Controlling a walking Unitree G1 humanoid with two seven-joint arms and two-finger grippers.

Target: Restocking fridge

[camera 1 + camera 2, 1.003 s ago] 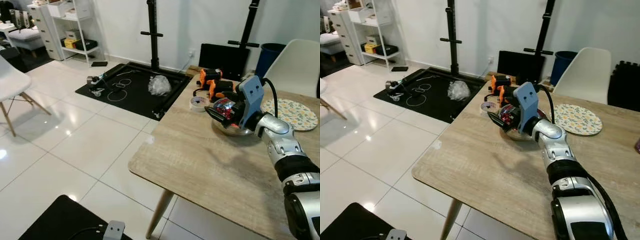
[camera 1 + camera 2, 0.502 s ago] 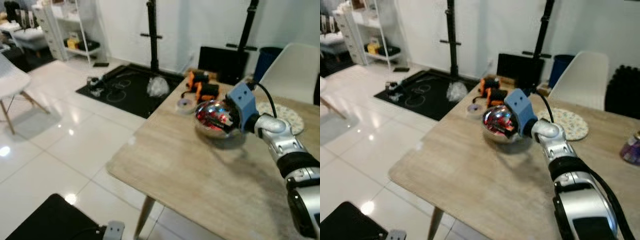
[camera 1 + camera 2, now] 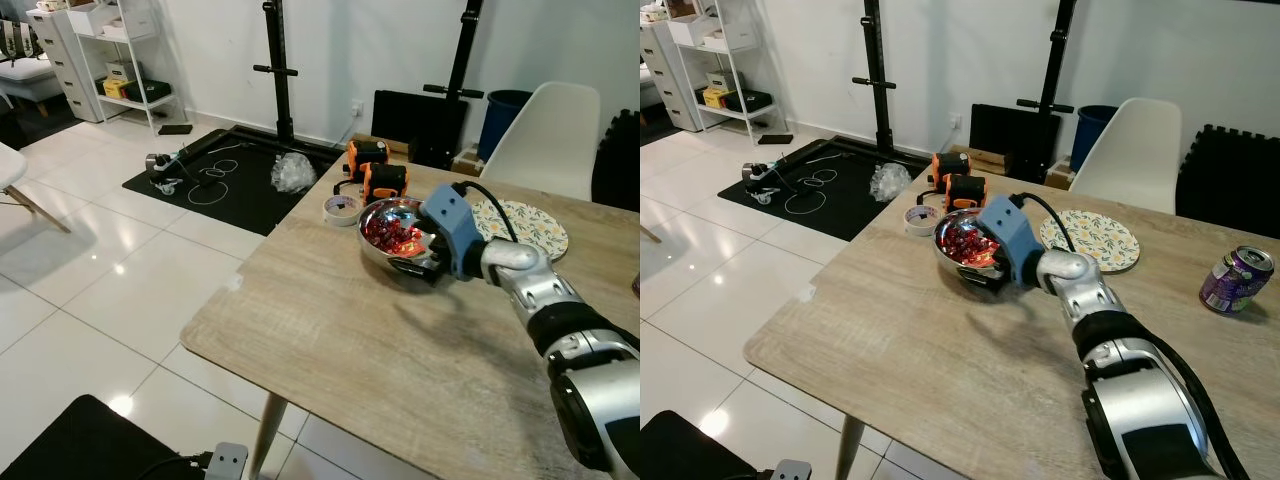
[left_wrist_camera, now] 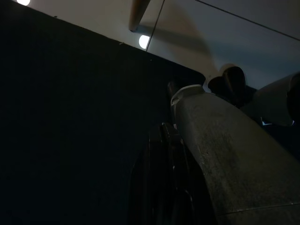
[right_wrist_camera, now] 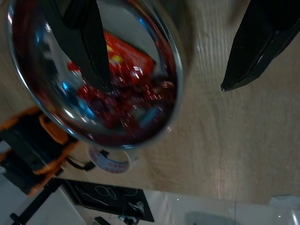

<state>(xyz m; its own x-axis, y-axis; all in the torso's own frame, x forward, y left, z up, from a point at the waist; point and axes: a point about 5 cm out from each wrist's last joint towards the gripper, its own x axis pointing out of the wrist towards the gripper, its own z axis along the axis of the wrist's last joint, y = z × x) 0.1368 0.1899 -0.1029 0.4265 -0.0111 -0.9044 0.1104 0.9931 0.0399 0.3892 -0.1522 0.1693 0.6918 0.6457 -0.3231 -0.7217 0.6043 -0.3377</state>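
Note:
A shiny steel bowl (image 3: 378, 256) holding red wrapped pieces (image 5: 126, 89) stands on the wooden table (image 3: 400, 370), near its far left corner. My right gripper (image 3: 416, 264) is at the bowl's near rim and is open. In the right wrist view one black finger (image 5: 89, 42) dips inside the bowl and the other finger (image 5: 262, 42) hangs outside over the tabletop, so the rim lies between them with a wide gap on each side. The left wrist view is very dark, with a grey rounded part of the robot (image 4: 220, 154) in front of the floor.
Behind the bowl lie a tape roll (image 3: 919, 220) and two orange-black tools (image 3: 955, 185). A patterned plate (image 3: 1088, 240) and a purple can (image 3: 1235, 278) sit further right. A white chair (image 3: 1130, 150) stands beyond the table. The table's left edge drops to tiled floor.
The head camera has swung, shifting the whole scene. My right gripper has moved mostly sideways and now straddles the bowl's near rim.

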